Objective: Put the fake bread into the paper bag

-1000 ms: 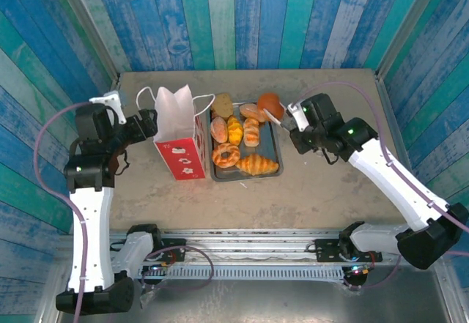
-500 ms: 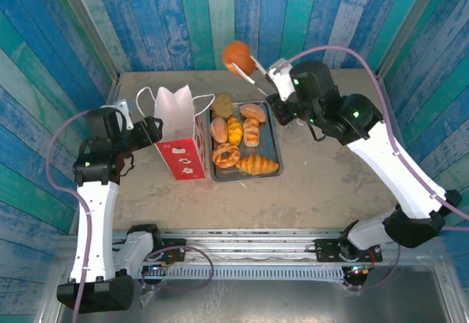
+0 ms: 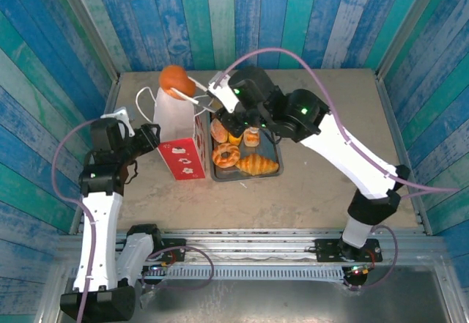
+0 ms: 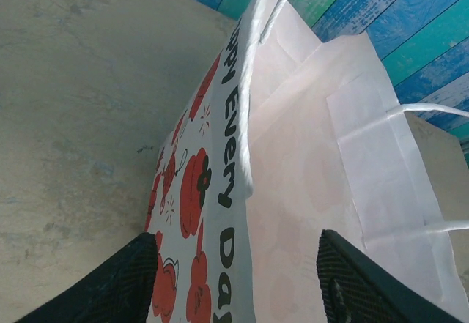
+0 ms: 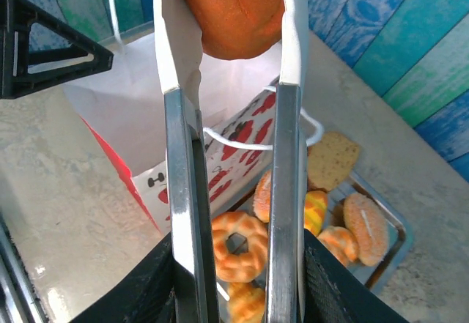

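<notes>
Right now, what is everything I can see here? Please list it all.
bun: one, orange, held over the bag
bag: one, white over red, upright on the table, left of the tray
tray: one, grey, mid-table
rolls: four, golden to orange, on the tray
donut: one, golden, on the tray
croissant: one, golden, tray's near end
slice: one, brown, tray's far end
table: one, beige
walls: blue and teal planks, around the table
left gripper: one, black, jaws either side of the bag's edge
right gripper: one, silver with white tips, shut on the bun
</notes>
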You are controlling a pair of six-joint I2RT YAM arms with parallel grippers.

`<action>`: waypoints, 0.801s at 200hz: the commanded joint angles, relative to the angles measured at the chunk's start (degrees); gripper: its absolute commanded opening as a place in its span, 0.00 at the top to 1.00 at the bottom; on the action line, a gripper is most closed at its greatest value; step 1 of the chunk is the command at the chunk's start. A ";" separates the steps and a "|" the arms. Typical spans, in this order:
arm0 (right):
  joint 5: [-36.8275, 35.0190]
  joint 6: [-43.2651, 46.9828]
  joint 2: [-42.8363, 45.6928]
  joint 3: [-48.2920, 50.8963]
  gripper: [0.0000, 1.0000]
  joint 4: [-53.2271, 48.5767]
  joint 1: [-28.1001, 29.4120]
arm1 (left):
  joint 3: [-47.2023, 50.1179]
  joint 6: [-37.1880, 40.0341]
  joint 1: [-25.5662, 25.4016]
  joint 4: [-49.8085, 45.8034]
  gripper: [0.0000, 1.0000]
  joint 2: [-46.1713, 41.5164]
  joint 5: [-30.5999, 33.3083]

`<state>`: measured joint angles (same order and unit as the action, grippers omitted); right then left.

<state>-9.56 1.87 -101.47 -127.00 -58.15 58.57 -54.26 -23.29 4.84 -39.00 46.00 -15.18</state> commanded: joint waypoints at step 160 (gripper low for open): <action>1.75 1.82 -10.02 -6.10 0.55 -12.06 1.02 | 2.85 1.78 0.16 3.88 0.59 1.64 5.07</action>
<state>-5.37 2.76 -110.96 -130.98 -68.53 59.13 -52.01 -22.33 4.84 -36.75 47.31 -11.51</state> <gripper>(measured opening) 0.442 0.423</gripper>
